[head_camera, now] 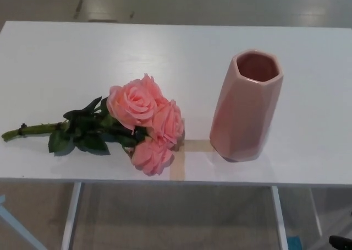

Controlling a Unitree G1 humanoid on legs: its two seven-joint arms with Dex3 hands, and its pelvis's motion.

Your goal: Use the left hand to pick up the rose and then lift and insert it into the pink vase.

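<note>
Head view shows rose lying beside upright pink vase.

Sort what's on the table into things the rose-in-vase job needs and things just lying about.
Needed:
rose bunch, lying on its side
pink vase, upright and empty-looking

Just there:
tan tape cross on the white table

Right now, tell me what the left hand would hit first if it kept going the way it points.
Cannot say: neither hand shows in the picture. Only the roses, pink vase and tan tape cross are on the table.
</note>
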